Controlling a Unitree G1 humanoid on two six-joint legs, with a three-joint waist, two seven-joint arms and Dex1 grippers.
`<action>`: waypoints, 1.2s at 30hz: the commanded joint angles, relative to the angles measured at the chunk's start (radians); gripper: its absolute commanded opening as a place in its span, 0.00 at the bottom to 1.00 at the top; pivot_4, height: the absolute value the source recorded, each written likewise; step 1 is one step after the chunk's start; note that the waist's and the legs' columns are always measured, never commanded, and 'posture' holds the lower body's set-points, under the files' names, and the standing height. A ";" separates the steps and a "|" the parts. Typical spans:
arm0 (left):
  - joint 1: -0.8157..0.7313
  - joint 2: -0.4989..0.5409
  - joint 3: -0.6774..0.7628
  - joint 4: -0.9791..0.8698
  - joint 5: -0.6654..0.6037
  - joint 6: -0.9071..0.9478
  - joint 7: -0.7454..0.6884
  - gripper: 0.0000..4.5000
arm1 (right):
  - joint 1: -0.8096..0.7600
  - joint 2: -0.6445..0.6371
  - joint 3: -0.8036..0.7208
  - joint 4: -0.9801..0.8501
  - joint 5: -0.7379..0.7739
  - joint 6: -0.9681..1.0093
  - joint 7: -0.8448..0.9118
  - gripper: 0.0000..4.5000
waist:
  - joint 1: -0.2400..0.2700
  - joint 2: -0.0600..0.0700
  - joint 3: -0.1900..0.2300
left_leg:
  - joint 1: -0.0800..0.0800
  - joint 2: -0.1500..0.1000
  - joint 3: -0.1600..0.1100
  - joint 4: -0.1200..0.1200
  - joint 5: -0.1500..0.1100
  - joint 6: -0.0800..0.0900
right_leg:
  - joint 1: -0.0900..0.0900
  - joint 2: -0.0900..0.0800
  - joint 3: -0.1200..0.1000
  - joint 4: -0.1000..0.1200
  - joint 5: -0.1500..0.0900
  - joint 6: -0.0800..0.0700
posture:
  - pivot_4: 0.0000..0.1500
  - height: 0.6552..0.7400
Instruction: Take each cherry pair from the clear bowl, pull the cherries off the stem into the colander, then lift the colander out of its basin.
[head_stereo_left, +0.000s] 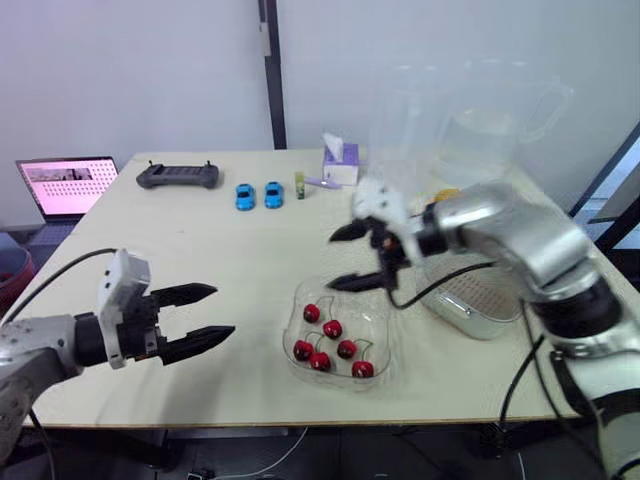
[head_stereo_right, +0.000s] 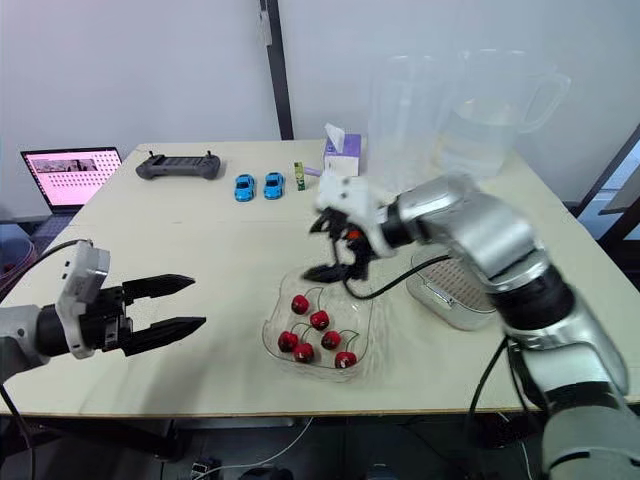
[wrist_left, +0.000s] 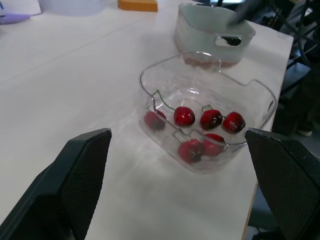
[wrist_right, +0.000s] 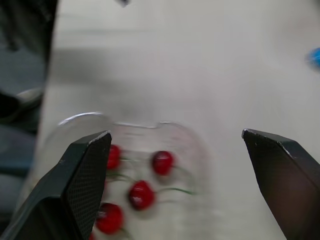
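Jaws apart, the right gripper (head_stereo_left: 334, 262) is hovering over the clear bowl (wrist_left: 200, 95) of cherries (head_stereo_left: 332, 328); the left gripper (head_stereo_left: 222, 310), likewise spread, is hanging well aside, its wrist view catching the colander (wrist_left: 205, 25).

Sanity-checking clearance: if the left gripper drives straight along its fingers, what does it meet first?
Probably the clear bowl: in the wrist view it sits centred between the open fingers of the left gripper, with bare table before it. Height is unclear, so it might pass over the rim.
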 joint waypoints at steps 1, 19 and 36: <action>0.037 -0.009 0.066 -0.053 -0.011 -0.021 0.022 0.99 | -0.012 -0.002 0.038 -0.069 -0.020 0.037 -0.005 1.00 | 0.001 0.000 0.000 | 0.000 0.000 0.000 0.001 0.000 0.000 | 0.000 0.000 0.000 0.000 0.000 0.000 | 1.00 0.97; 0.077 -0.004 0.074 -0.064 -0.010 -0.033 0.029 1.00 | 0.069 0.069 0.258 -0.019 -0.225 0.109 -0.173 0.61 | -0.005 0.000 0.000 | 0.000 0.000 0.000 0.000 -0.001 0.002 | -0.001 0.000 0.000 0.002 0.000 0.000 | 1.00 0.97; 0.076 0.010 0.072 -0.078 -0.049 -0.004 0.051 1.00 | 0.091 0.126 0.301 0.058 -0.315 0.105 -0.201 0.49 | -0.005 0.000 0.000 | 0.000 0.000 0.000 0.000 0.000 0.001 | -0.002 0.000 0.000 0.002 0.000 0.000 | 1.00 0.97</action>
